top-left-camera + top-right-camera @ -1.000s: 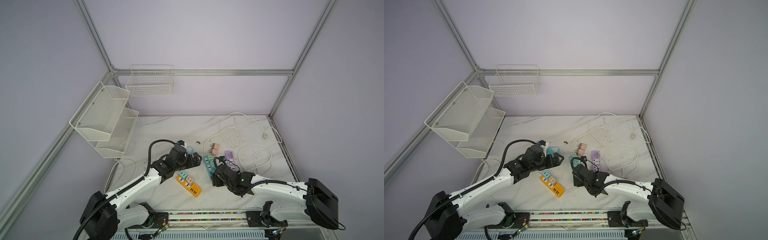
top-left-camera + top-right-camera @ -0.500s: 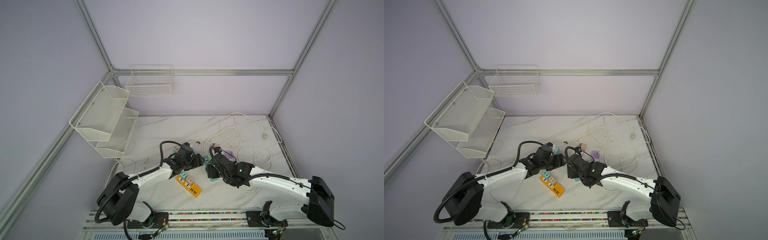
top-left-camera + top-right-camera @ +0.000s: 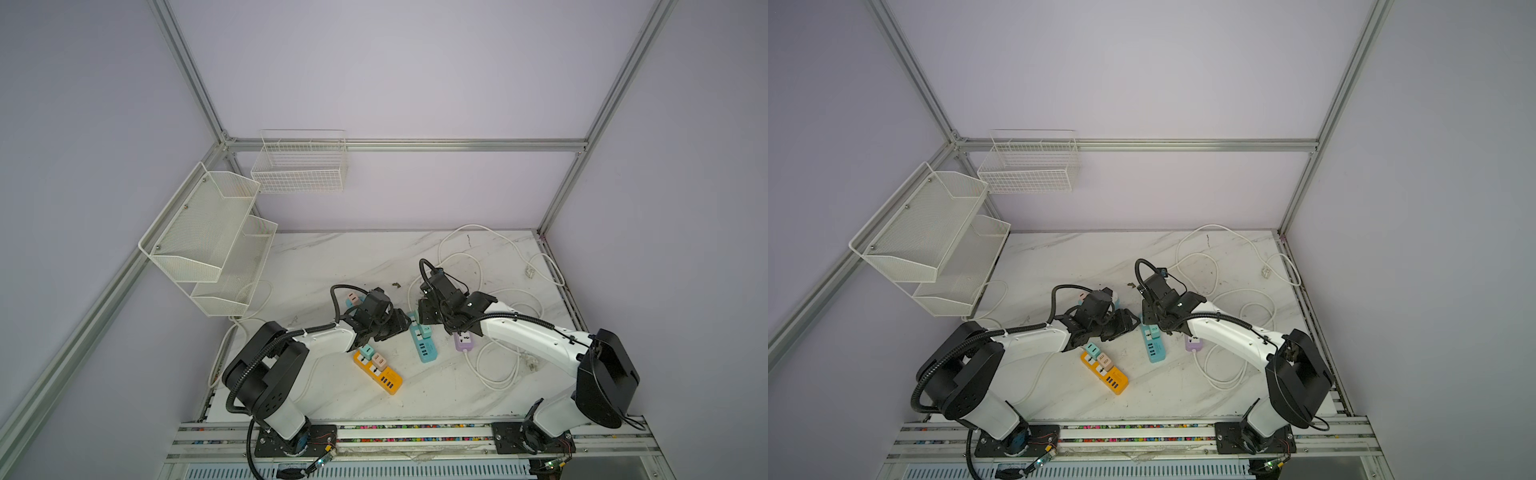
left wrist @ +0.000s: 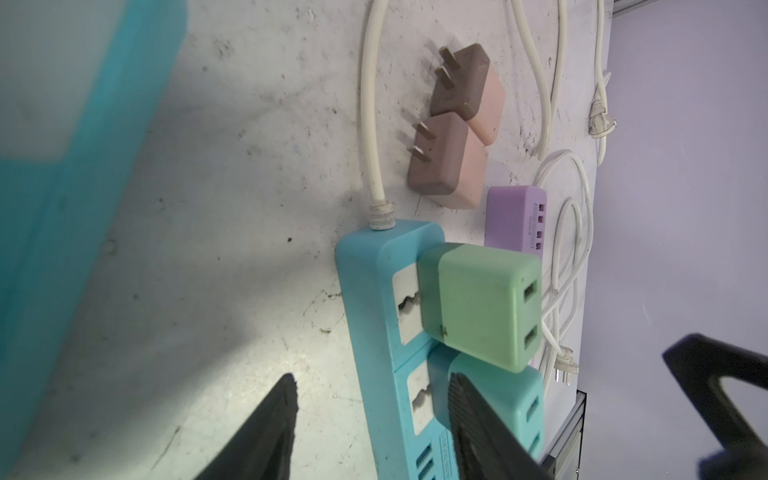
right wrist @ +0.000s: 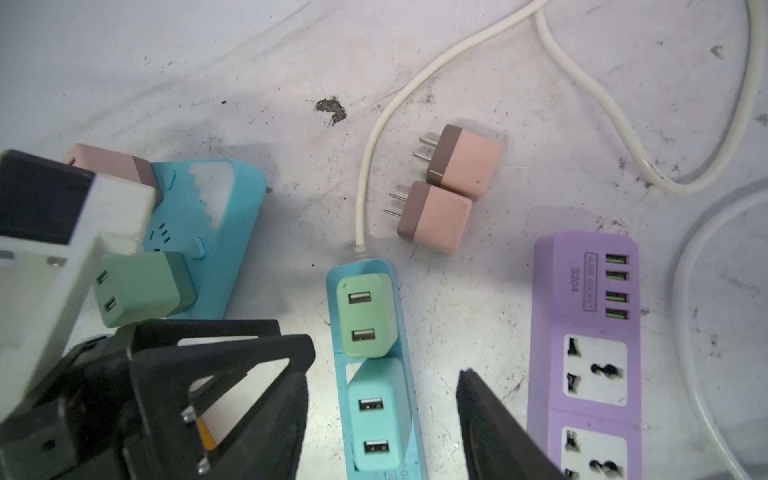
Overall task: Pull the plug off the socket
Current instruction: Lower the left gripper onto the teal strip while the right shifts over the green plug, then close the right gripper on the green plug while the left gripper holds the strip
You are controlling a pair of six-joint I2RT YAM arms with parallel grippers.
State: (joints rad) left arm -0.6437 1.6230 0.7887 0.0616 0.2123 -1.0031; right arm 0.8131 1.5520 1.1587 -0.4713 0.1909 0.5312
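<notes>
The socket is a blue power strip (image 3: 424, 347) (image 3: 1153, 349) (image 4: 374, 311) (image 5: 361, 267) lying mid-table, with a green plug (image 4: 478, 307) (image 5: 365, 316) and a teal plug (image 4: 515, 403) (image 5: 376, 424) pushed into it. My left gripper (image 3: 400, 326) (image 3: 1126, 326) (image 4: 374, 428) is open and straddles the strip from the side. One finger lies against the teal plug, the other stands off over the table. My right gripper (image 3: 426, 321) (image 3: 1150, 321) (image 5: 378, 424) hangs open over the green plug, with a gap on each side.
An orange strip (image 3: 378, 368) with two plugs lies near the front. A purple strip (image 3: 464, 340) (image 5: 586, 332) lies right of the blue one. Two loose pink plugs (image 5: 436, 218) and a blue mountain-shaped socket block (image 5: 203, 232) lie behind. White cords (image 3: 498, 291) coil right; wire baskets (image 3: 208, 241) hang left.
The left gripper has come down toward the blue strip; the right one has risen and moved back. The jaws of both grippers have narrowed, most on the left one.
</notes>
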